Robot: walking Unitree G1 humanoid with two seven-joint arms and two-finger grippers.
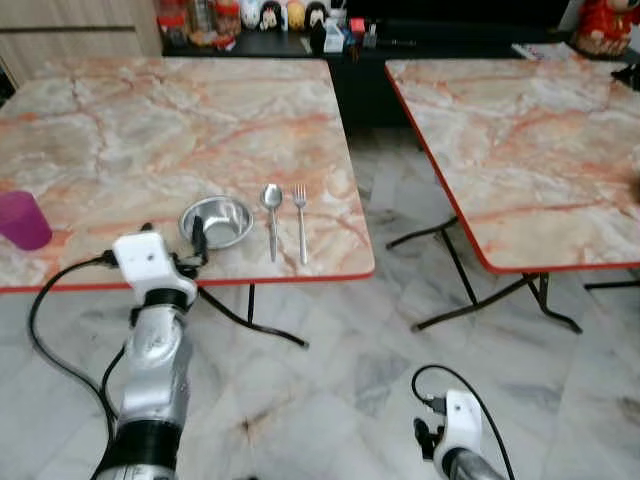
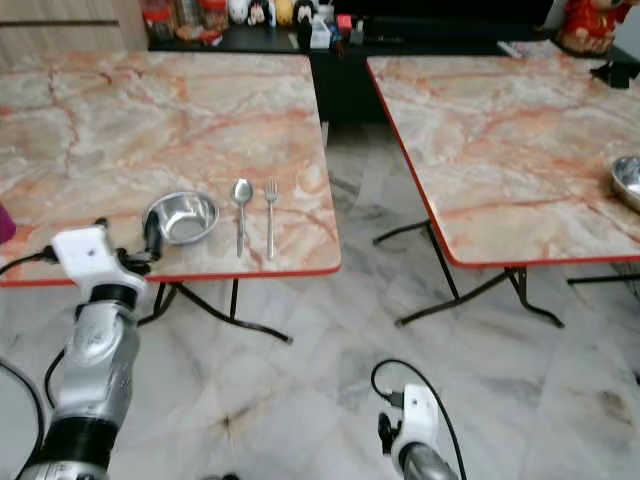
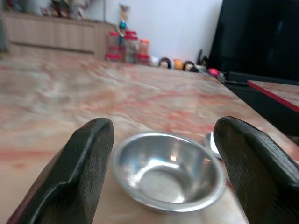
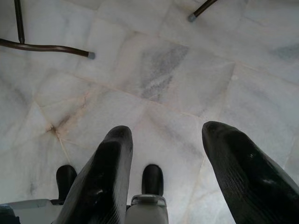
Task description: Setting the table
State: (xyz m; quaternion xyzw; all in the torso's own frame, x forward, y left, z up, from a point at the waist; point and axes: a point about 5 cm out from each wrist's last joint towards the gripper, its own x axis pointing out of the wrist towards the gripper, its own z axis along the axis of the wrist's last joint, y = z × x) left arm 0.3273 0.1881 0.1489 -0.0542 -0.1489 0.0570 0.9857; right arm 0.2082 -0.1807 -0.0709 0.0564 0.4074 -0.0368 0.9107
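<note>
A steel bowl [image 1: 217,221] sits near the front edge of the left marble table [image 1: 150,120]. A spoon [image 1: 271,215] and a fork [image 1: 300,220] lie side by side just to its right. A purple cup [image 1: 22,220] stands at the table's front left. My left gripper [image 1: 176,236] is raised at the table's front edge, just short of the bowl's near-left rim. In the left wrist view its fingers [image 3: 84,168] are open, with the bowl [image 3: 170,170] lying just beyond them, untouched. My right gripper [image 4: 168,133] hangs low and open over the floor.
A second marble table [image 1: 520,140] stands to the right across a floor gap, with another steel bowl [image 2: 628,180] at its right edge. A dark sideboard [image 1: 270,40] with jars and figurines lines the back wall. Folding table legs [image 1: 250,320] reach out over the floor.
</note>
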